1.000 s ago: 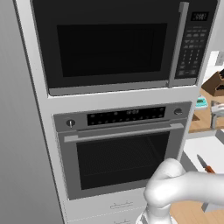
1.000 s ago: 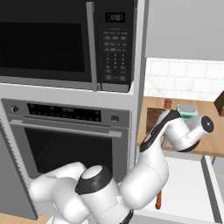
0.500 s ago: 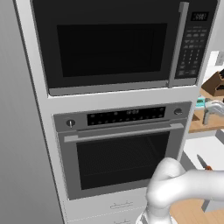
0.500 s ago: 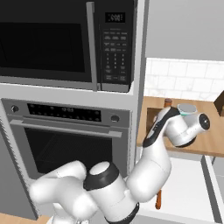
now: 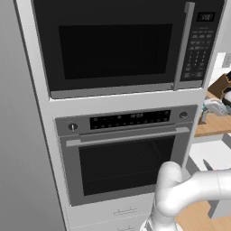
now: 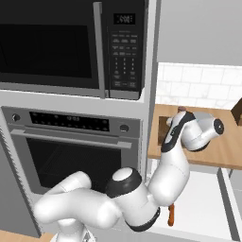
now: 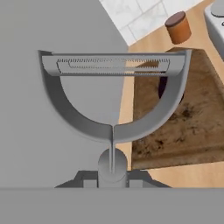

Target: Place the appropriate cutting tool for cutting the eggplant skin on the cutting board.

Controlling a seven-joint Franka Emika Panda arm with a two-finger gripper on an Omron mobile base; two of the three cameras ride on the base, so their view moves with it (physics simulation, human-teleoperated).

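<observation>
Here the small silvery-grey Y-shaped peeler with a slotted blade across its rounded fork (image 7: 113,94) sits gripped in the jaws, which are closed on its short round handle at the bottom of the hand view. The gripper (image 7: 112,177) carries it in the air above the near left corner of the dark brown wooden cutting board (image 7: 192,118), which lies on the pale wooden surface (image 7: 175,168) beside the grey side wall of the oven cabinet (image 7: 52,35). In the right base view the white arm reaches past the cabinet edge, its hand (image 6: 182,130) over that surface.

The peeler looks light and rigid, a thin metal-looking frame that should not flex. Its handle is smooth and round, so it may twist in the grip. The handle is the sensible place to hold, since the blade strip is narrow and likely sharp. Set down flat, it should lie stable on the board.

A small brown cylindrical jar with a darker lid (image 7: 177,27) stands near the white tiled wall behind the board; its contents cannot be seen. A dark rounded shape on the board, behind the peeler's fork, is too hidden to name.
</observation>
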